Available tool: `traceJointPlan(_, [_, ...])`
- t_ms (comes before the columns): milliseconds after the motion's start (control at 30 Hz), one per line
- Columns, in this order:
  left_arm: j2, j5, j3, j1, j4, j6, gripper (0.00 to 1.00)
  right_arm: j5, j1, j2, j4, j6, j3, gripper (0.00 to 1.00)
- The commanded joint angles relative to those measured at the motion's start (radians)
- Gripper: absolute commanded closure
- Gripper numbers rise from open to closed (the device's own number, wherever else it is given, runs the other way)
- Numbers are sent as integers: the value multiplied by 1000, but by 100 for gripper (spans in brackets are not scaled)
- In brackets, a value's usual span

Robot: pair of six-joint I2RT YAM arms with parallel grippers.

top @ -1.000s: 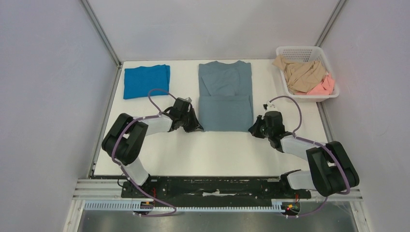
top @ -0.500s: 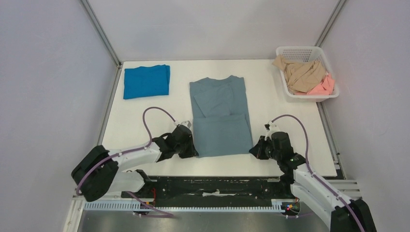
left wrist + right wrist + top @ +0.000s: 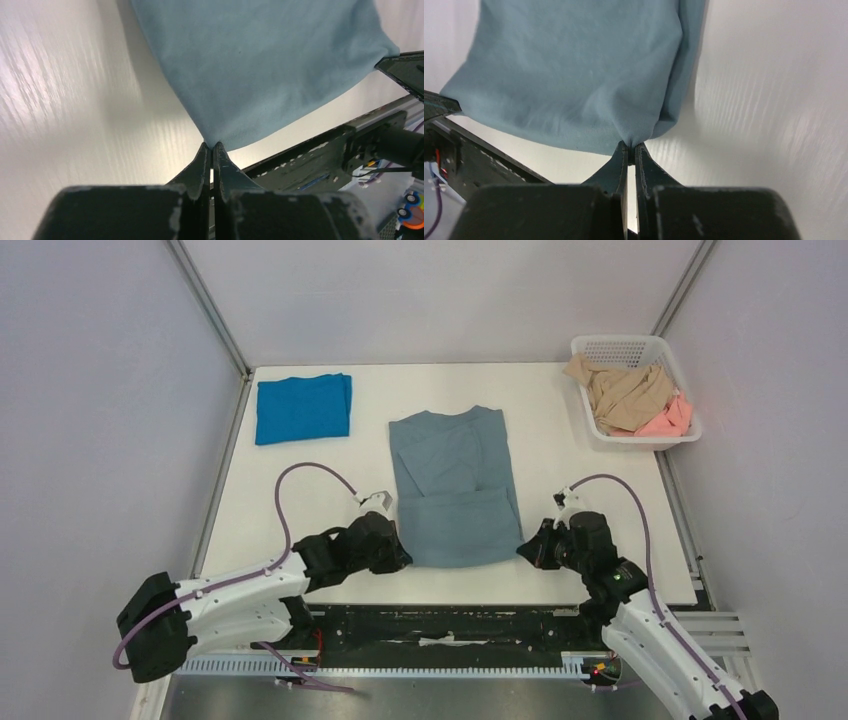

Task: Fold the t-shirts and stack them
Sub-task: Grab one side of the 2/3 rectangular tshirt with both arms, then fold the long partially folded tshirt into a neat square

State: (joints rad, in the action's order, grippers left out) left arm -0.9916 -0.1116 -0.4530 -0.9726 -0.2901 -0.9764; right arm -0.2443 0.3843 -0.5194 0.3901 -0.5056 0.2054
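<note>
A dusty grey-blue t-shirt lies partly folded in the middle of the white table, its near end doubled over. My left gripper is shut on its near left corner. My right gripper is shut on its near right corner. In both wrist views the cloth stretches away from the pinched tips. A bright blue t-shirt lies folded at the far left. A tan t-shirt and a pink t-shirt are heaped in the basket.
A white plastic basket stands at the table's far right corner. The black rail with the arm bases runs along the near edge, close behind both grippers. Grey walls close in the left and right sides.
Both grippers have pulled back toward the near edge, dragging the grey-blue t-shirt with them across the table. Their grip on its corners has stayed the same.
</note>
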Motion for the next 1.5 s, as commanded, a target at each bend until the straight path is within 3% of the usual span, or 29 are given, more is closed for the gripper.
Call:
traceJointPlan(0, [42, -155, -149, 1, -79, 67, 98, 69, 2, -44, -142, -20, 145, 100])
traceJointPlan(167, [-22, -198, -277, 58, -97, 143, 98, 104, 4, -192, -213, 1, 275, 100])
traceJointPlan(400, [-194, -49, -430, 287, -37, 227, 98, 183, 1, -420, -296, 43, 461, 100])
traceJointPlan(667, [-429, 12, -672, 446, -44, 304, 98, 223, -50, -714, -352, 84, 719, 100])
traceJointPlan(933, [-671, 22, -898, 540, -63, 358, 98, 171, -90, -975, -372, 127, 941, 100])
traceJointPlan(1400, [-1107, 30, -1293, 623, -168, 363, 98, 167, -146, -1388, -489, 96, 1159, 100])
traceJointPlan(1433, [-1139, 30, -1315, 627, -161, 364, 93, 177, -149, -1417, -504, 90, 1165, 100])
traceJointPlan(1467, [-1165, 33, -1352, 630, -168, 365, 79, 193, -154, -1439, -520, 81, 1176, 97])
